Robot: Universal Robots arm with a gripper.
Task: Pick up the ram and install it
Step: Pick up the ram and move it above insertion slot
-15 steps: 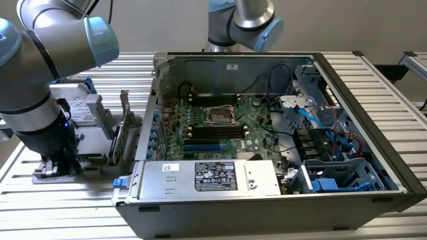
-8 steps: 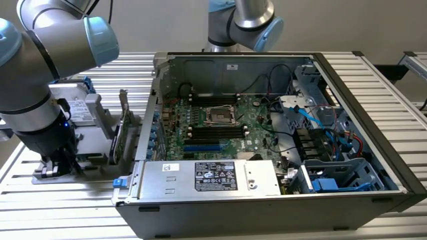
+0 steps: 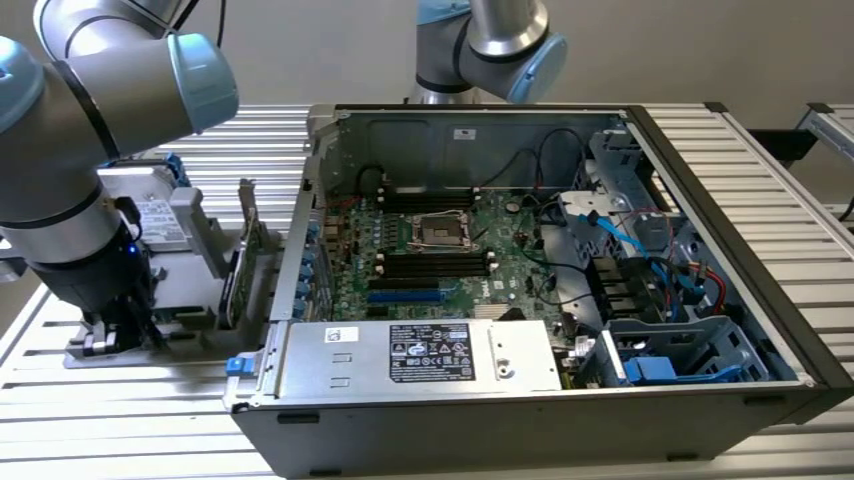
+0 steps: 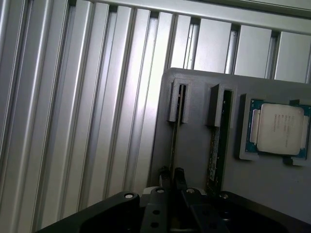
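Ram | upright in grey holder | pinched between claw fingertips

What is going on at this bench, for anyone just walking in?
The arm has its claw down at a grey holder beside the open case. The claw's tips sit on either side of a ram that stands on edge in its slot, and they appear closed on it. It is not yet lifted out. A second stick and a CPU sit in the same holder.

Open computer case, motherboard and power supply inside; CPU on grey tray; slatted table.
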